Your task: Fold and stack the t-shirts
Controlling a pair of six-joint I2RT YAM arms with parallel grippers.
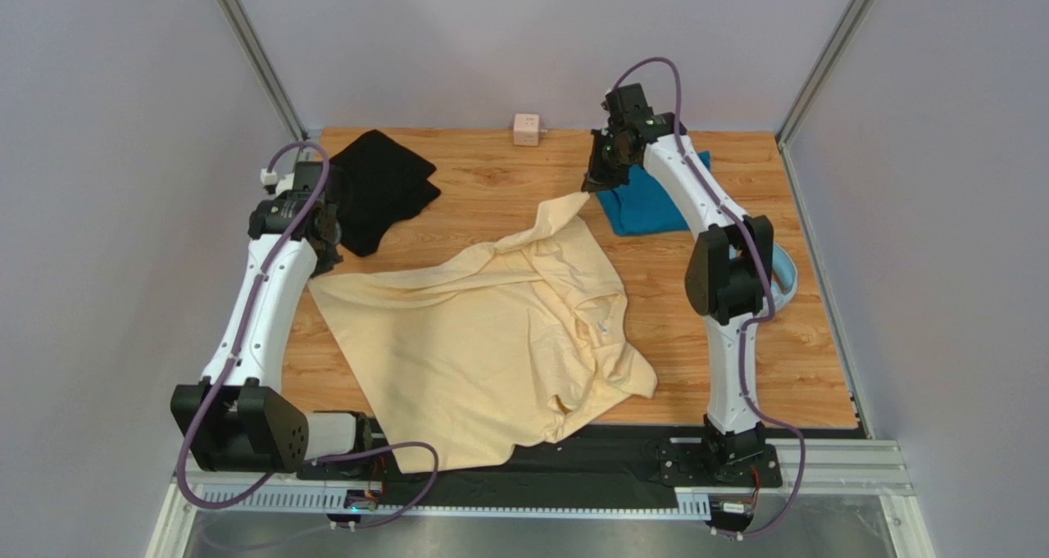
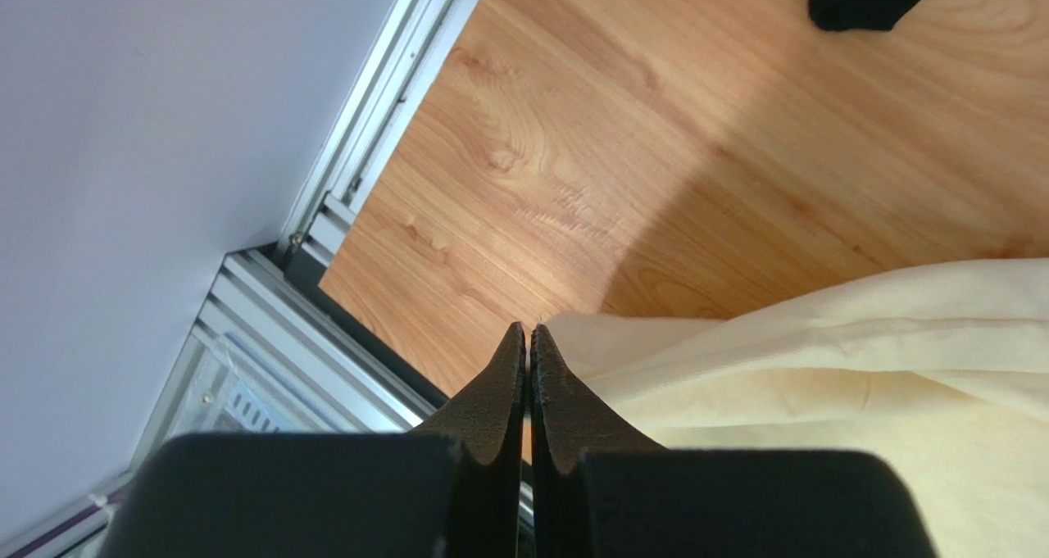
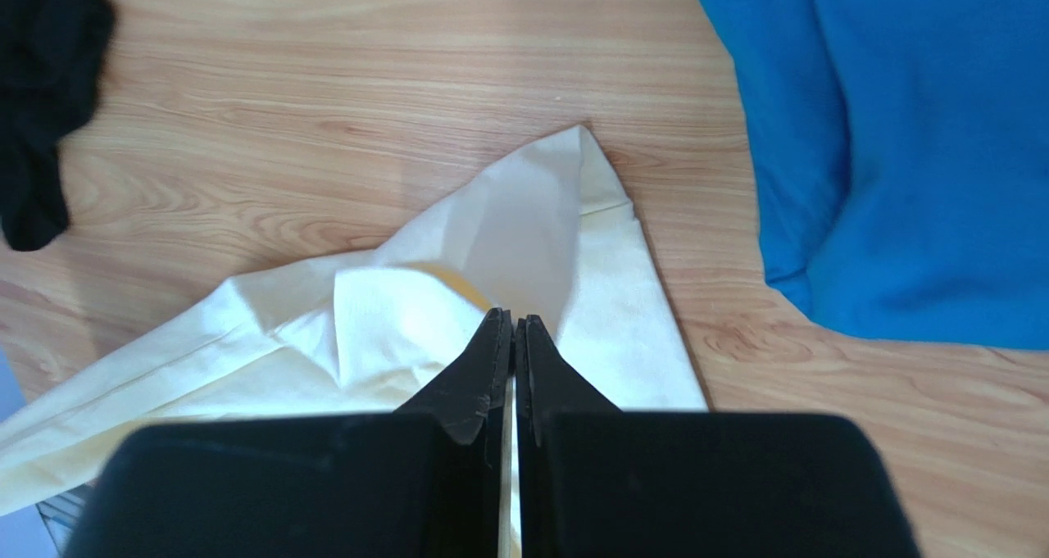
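The pale cream-yellow t-shirt (image 1: pixel 493 337) lies crumpled across the middle of the table. My left gripper (image 1: pixel 320 258) is shut at its left corner. In the left wrist view that corner of the cream-yellow t-shirt (image 2: pixel 788 361) meets the tips of the closed left gripper (image 2: pixel 527 330). My right gripper (image 1: pixel 596 180) is shut on the shirt's far corner; in the right wrist view a strip of the cream-yellow t-shirt (image 3: pixel 406 300) shows between the fingers of the right gripper (image 3: pixel 514 318). The black t-shirt (image 1: pixel 382 189) lies at the back left. The teal blue t-shirt (image 1: pixel 650 204) lies at the back right, beside the right gripper.
A small pink cube (image 1: pixel 527 129) stands at the table's far edge. Light-blue headphones (image 1: pixel 783 278) lie at the right, partly behind the right arm. Aluminium rails (image 2: pixel 308 288) and grey walls bound the table close to the left gripper.
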